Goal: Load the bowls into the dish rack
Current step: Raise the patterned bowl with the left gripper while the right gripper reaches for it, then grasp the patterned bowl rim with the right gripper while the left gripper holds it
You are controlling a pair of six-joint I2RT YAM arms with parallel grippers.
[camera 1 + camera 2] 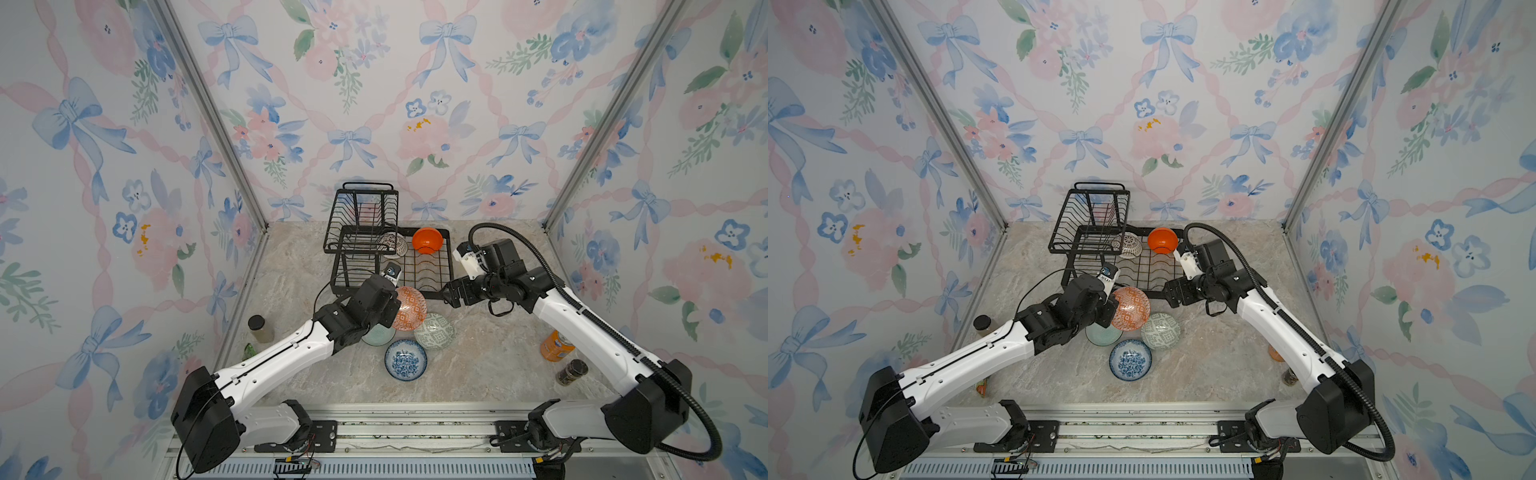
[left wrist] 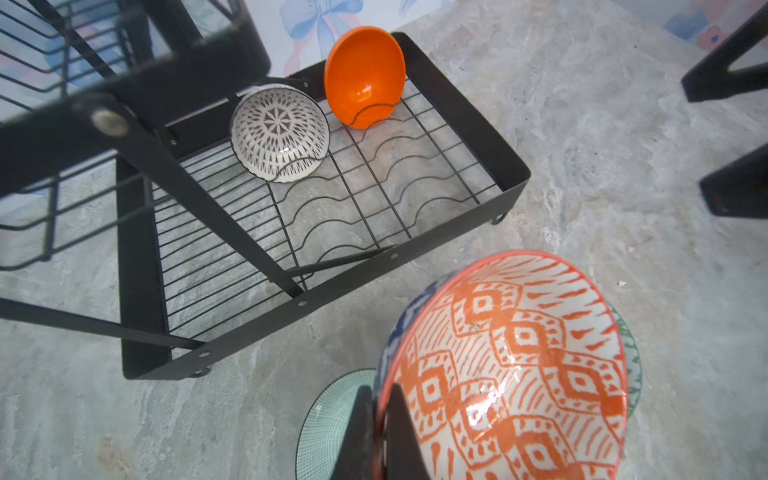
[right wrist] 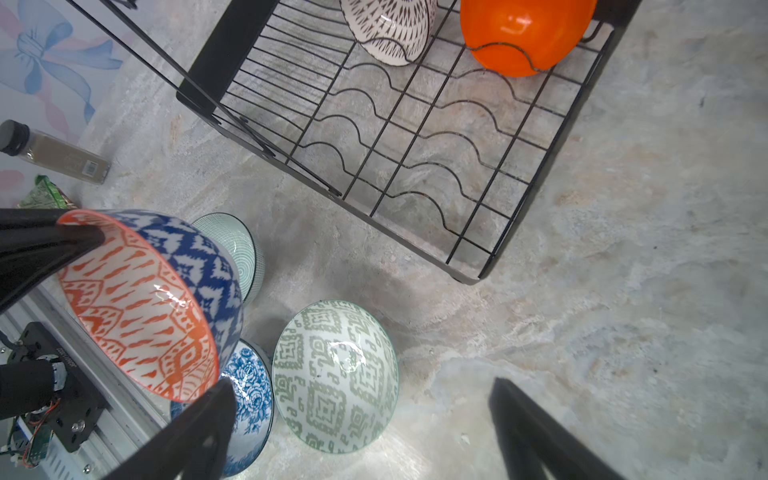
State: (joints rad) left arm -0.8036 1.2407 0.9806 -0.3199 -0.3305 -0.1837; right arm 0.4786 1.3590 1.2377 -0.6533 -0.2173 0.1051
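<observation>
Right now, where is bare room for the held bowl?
Free: dish rack slots from the white-black bowl and plain orange bowl to its near rim. Crowded: table under the left gripper's orange-white bowl: mint bowl, green-white bowl, blue-white bowl.

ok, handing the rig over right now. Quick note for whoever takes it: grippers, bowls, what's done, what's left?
Left gripper: shut on the rim of the orange-white patterned bowl, held tilted just in front of the dish rack.
Right gripper: open, empty, by the rack's front right corner.
Done: plain orange bowl and white-black patterned bowl stand on edge in the lower tray's back slots.
Left: rack the held bowl, then the three on the table: mint green bowl, green-white geometric bowl, blue-white floral bowl.
</observation>
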